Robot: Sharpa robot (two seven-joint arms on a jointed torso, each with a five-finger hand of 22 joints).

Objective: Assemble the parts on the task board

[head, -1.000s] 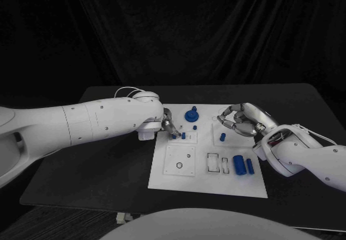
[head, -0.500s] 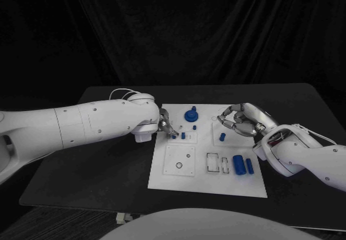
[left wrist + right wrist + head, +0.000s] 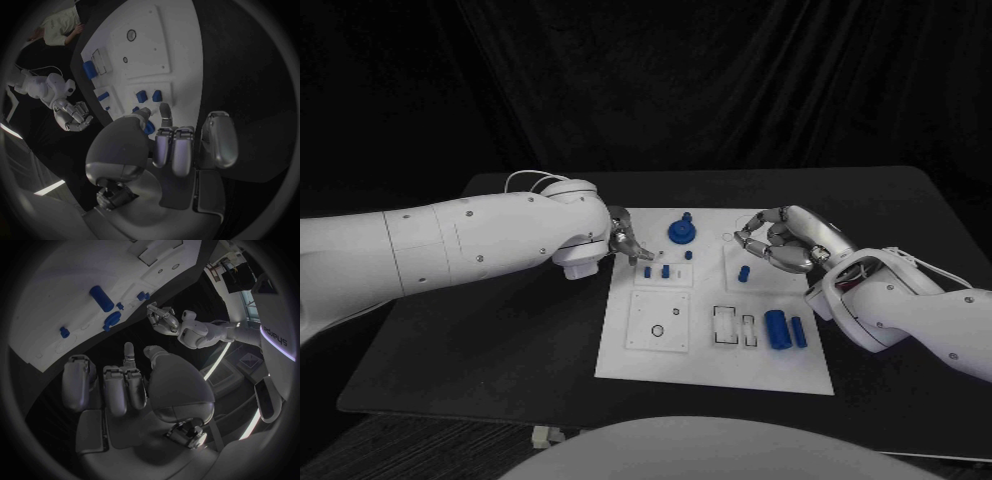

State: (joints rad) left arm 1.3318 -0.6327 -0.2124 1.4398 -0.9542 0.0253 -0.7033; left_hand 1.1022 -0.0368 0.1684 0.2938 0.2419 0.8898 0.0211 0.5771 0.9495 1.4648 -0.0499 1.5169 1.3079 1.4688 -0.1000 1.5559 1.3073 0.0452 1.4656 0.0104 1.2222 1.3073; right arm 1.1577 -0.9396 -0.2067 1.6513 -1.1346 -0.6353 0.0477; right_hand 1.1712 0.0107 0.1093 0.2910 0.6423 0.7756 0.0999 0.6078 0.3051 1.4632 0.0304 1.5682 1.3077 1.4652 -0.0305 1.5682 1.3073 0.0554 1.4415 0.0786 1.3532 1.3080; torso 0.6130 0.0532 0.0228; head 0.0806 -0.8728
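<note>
both hands hover empty over the task board: left hand fingers curled, right hand fingers curled in.

A black curtain hangs in soft vertical folds behind the counter and covers the whole back of the scene. The counter has a flat, matte black top with rounded corners. Under its front edge a dark floor is visible, and a small pale object stands there, too small to identify. In the right wrist view, bright strips of light curve along the edge of the room, and a lit window-like panel is near them.
</note>
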